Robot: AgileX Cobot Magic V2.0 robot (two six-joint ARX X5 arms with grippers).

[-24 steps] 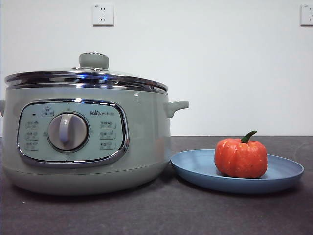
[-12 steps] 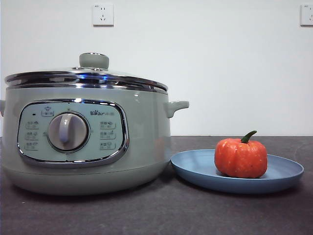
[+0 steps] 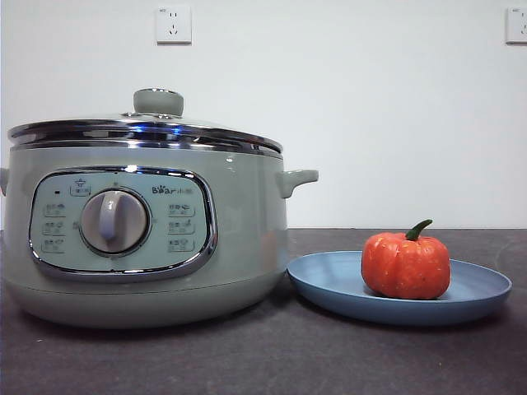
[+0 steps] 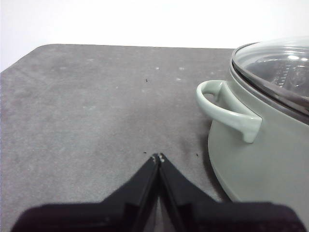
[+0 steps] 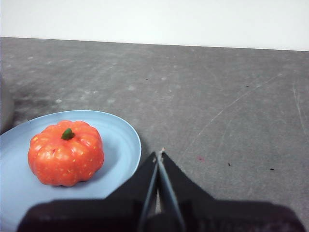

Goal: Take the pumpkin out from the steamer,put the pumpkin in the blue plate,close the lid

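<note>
Black jaws pinched together, empty, on your right gripper [image 5: 159, 153] and left gripper [image 4: 158, 157]. Pumpkin [image 3: 406, 264] on plate [image 3: 486, 298], lid [image 3: 148, 129] on steamer [image 3: 247, 239] (looks done). Careless retreat could clip the plate rim.

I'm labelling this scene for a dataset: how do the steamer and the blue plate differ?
The steamer is tall, deep and pale sage green; the blue plate is low, shallow and matte light blue. The steamer is covered by its glass lid; the blue plate is open and holds the pumpkin. Both are round and stand on the dark table.
</note>
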